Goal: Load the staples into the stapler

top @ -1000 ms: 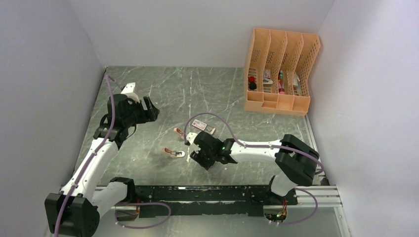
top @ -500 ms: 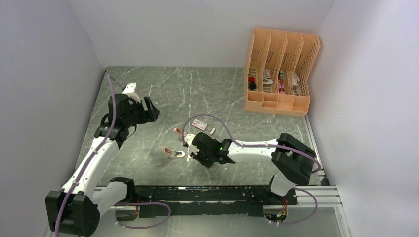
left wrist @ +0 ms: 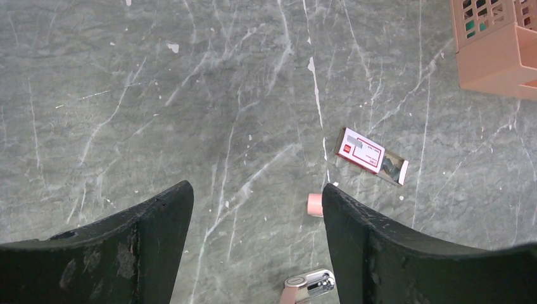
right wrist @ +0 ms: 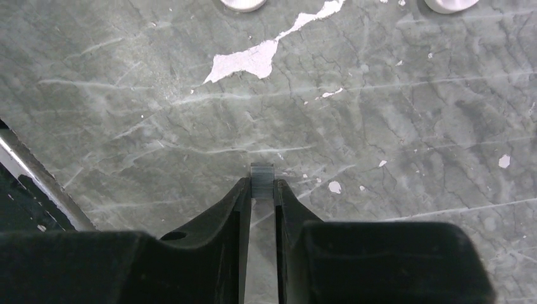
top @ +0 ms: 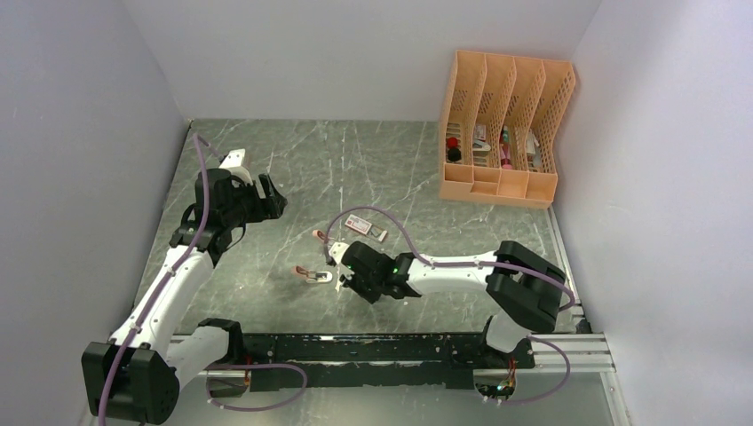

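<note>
My right gripper (right wrist: 261,185) is shut on a short silvery staple strip (right wrist: 261,177), held just above the table. In the top view the right gripper (top: 348,275) is right beside the opened salmon-pink stapler (top: 313,274). A second pink stapler part (top: 321,236) lies behind it. The red-and-white staple box (top: 366,227) lies with its tray slid out. My left gripper (top: 271,200) is open and empty, raised at the left. The left wrist view shows the left gripper (left wrist: 256,193) above the box (left wrist: 363,150), the pink part (left wrist: 315,204) and the stapler (left wrist: 307,288).
A salmon-pink desk organizer (top: 502,133) with small items stands at the back right. The black rail (top: 373,348) with the arm bases runs along the near edge. White chips (right wrist: 253,58) mark the dark marbled table.
My right gripper has moved a little left with the staple strip, closer to the opened stapler. The left arm has barely moved.
</note>
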`<state>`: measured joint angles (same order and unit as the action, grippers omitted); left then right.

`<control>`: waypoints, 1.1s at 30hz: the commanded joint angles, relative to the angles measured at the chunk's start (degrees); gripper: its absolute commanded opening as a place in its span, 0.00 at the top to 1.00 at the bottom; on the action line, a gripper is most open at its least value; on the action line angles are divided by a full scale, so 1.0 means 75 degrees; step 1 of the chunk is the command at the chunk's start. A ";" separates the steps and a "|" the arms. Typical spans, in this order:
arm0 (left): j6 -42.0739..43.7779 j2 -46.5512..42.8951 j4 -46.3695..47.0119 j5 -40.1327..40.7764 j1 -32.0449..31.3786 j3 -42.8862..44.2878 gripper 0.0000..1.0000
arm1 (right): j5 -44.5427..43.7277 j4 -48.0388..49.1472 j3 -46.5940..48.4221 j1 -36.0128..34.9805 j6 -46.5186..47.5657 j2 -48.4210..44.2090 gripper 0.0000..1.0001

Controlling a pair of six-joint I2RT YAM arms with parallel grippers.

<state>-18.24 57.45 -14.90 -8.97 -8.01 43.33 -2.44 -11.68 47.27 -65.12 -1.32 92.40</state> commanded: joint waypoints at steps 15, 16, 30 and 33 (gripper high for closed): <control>0.0086 0.0009 -0.0018 0.0095 0.0072 0.0054 0.22 | -0.0446 0.1241 0.0542 -0.0217 -0.0533 0.1250 0.78; 0.0082 0.0012 -0.0018 0.0114 0.0072 0.0062 0.22 | -0.0448 0.1297 0.0526 -0.0220 -0.0488 0.1277 0.77; 0.0109 0.0030 -0.0065 0.0267 0.0072 0.0060 0.22 | -0.0402 0.2970 -0.1119 -0.0213 -0.0231 0.0627 0.61; 0.0124 0.0064 -0.0103 0.0321 0.0072 0.0090 0.22 | -0.0397 0.3493 -0.1553 -0.0202 -0.0169 0.0507 0.62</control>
<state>-18.00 57.82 -15.16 -8.12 -8.01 43.33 -5.39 14.46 40.97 -66.24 -4.05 96.23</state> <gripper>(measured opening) 0.780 0.383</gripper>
